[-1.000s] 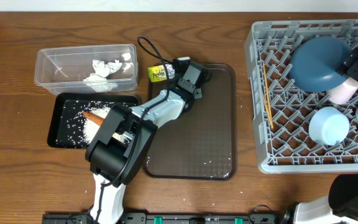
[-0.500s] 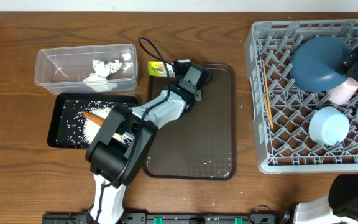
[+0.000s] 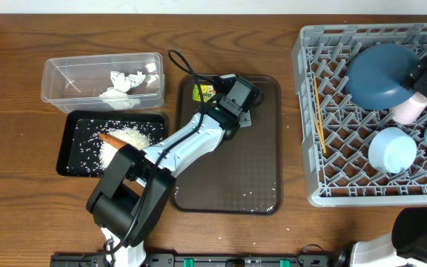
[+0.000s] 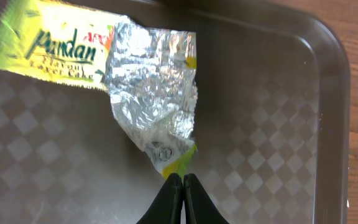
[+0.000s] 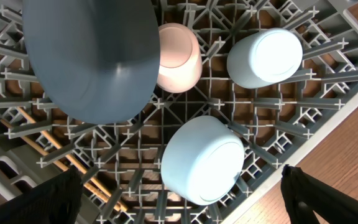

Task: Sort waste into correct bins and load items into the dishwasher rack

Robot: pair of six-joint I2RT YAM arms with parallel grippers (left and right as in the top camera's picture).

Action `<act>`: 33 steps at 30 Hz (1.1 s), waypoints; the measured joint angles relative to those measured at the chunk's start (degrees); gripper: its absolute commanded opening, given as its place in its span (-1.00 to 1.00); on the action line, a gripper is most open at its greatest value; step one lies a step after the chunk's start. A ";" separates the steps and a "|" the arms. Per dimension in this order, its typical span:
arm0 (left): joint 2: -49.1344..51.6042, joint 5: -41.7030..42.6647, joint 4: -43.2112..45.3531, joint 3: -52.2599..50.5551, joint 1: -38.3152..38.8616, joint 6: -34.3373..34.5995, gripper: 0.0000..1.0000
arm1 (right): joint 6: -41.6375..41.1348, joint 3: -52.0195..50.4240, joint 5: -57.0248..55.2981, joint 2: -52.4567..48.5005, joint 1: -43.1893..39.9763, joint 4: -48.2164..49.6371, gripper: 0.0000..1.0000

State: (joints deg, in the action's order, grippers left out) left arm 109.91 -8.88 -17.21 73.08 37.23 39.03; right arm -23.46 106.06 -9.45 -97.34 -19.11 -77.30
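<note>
My left gripper (image 4: pixel 183 178) (image 3: pixel 215 95) is shut on one corner of the yellow-green wrapper (image 4: pixel 148 93) (image 3: pixel 202 93), over the back left of the brown serving tray (image 3: pixel 250 170) (image 4: pixel 272 124). The clear tub (image 3: pixel 58 70) holds crumpled tissue (image 3: pixel 124 81). Rice (image 3: pixel 124 137) and the orange stick (image 3: pixel 110 138) lie in the black tray (image 3: pixel 71 119). In the grey rack (image 3: pixel 310 174) sit the dark-blue bowl (image 3: pixel 380 74) (image 5: pixel 92 56), small light-blue bowl (image 3: pixel 391 148) (image 5: pixel 204 158), white cup (image 5: pixel 178 57), pink cup (image 5: pixel 265 57) and chopsticks (image 3: pixel 319 111). My right gripper (image 5: pixel 182 193) hangs open above the rack.
The left arm (image 3: pixel 184 141) stretches from the front edge across the brown tray's left side. A black cable (image 3: pixel 180 61) loops behind the tray. Bare wooden table (image 3: pixel 291 111) separates the tray from the rack.
My left gripper has shut on the wrapper and drawn it a little further right over the brown tray. The right arm has not moved.
</note>
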 measured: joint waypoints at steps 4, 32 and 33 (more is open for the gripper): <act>0.00 0.61 -0.42 0.00 0.00 1.18 -0.26 | 0.00 0.00 0.00 0.00 0.00 -0.02 0.98; 0.42 2.78 4.26 0.00 -6.32 31.85 0.66 | 0.00 0.00 0.00 0.00 0.00 -0.02 0.99; 0.46 3.08 4.26 0.00 -6.32 32.41 0.65 | 0.00 0.00 0.00 0.00 0.00 -0.02 0.98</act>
State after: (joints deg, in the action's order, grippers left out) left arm 110.37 -5.80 -12.95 73.08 30.92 71.44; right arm -23.46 106.06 -9.45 -97.34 -19.11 -77.32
